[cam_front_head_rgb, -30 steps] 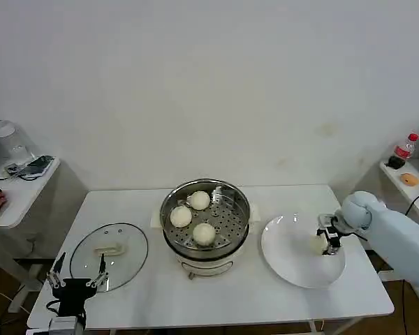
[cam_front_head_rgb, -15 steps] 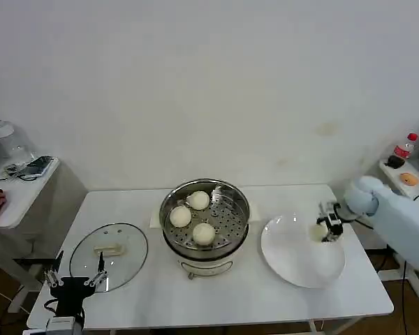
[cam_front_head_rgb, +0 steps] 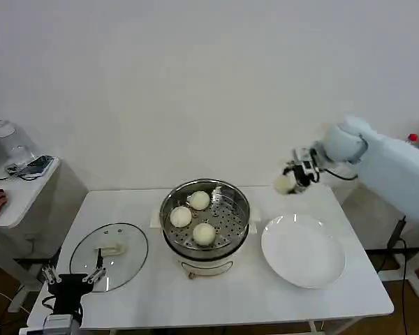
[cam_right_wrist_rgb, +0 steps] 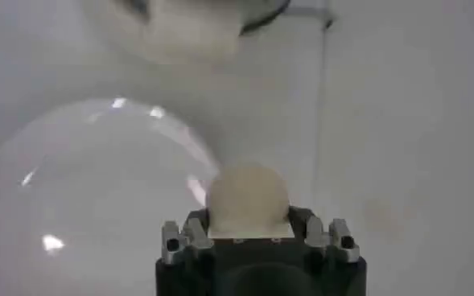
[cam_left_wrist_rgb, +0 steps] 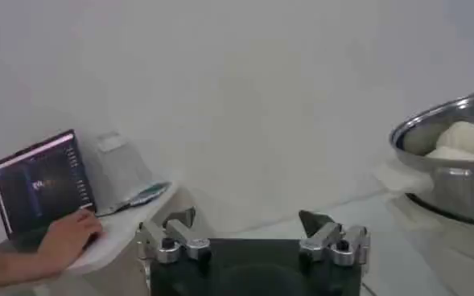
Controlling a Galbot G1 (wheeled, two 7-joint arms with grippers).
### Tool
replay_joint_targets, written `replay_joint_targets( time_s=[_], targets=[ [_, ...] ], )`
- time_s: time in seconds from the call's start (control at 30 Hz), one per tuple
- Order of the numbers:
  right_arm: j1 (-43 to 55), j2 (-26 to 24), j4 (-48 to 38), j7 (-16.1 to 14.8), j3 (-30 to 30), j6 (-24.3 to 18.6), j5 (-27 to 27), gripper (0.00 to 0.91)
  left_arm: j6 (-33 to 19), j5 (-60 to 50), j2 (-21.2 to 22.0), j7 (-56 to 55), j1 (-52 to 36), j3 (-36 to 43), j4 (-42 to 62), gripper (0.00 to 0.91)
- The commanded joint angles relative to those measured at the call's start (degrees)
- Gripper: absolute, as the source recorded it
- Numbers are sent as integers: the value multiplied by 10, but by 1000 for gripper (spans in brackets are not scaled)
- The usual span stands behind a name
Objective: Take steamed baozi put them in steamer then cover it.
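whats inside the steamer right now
Three steamed baozi sit on the perforated tray of the steamer, which is uncovered. Whatever lies below the tray is hidden. A fourth bun is held by the right gripper above the table, beyond the white plate.

Steamer (cam_front_head_rgb: pixel 204 209) shiny perforated steel; baozi (cam_front_head_rgb: pixel 283 183) smooth matt dough; plate (cam_front_head_rgb: pixel 304 259) glossy white.

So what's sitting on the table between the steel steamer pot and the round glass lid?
Nothing: in the head view, bare white tabletop separates the shiny stainless-steel steamer from the round glass lid.
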State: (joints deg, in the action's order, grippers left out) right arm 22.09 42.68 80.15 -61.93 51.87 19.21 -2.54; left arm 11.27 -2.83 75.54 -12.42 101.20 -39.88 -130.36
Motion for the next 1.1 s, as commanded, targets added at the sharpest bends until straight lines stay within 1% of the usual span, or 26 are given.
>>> replay_joint_targets(
  time_s=[0.03,0.1,0.17,0.23,0.33,0.37,0.4,0.47,0.53,0.83,1.1],
  targets=[
    [121,95,60,63,112,117,-187,675,0,0,0,0,0,-2,-1,907],
    [105,125,48,89,112,139,-212,675,0,1,2,0,0,-5,-2,907],
    [94,143,40,100,113,151,-224,675,0,1,3,0,1,-7,-2,907],
    [81,162,29,118,119,169,-239,675,0,1,4,0,3,-9,-3,907],
    [62,178,23,140,129,190,-255,675,-1,2,8,0,2,-10,-4,907],
    [59,180,23,141,129,192,-258,675,-1,1,9,0,1,-10,-5,907],
    [47,185,21,149,132,203,-268,675,0,1,10,0,0,-9,-5,907],
    [35,193,16,156,135,210,-268,675,0,1,11,0,-1,-8,-5,907],
    [26,198,10,157,136,213,-263,675,0,1,12,0,-3,-7,-4,907],
    [-15,206,-29,147,132,206,-200,675,-1,3,10,1,-3,-13,1,907],
    [-20,199,-41,136,128,201,-175,675,-1,3,10,1,-7,-13,4,907]
  ],
)
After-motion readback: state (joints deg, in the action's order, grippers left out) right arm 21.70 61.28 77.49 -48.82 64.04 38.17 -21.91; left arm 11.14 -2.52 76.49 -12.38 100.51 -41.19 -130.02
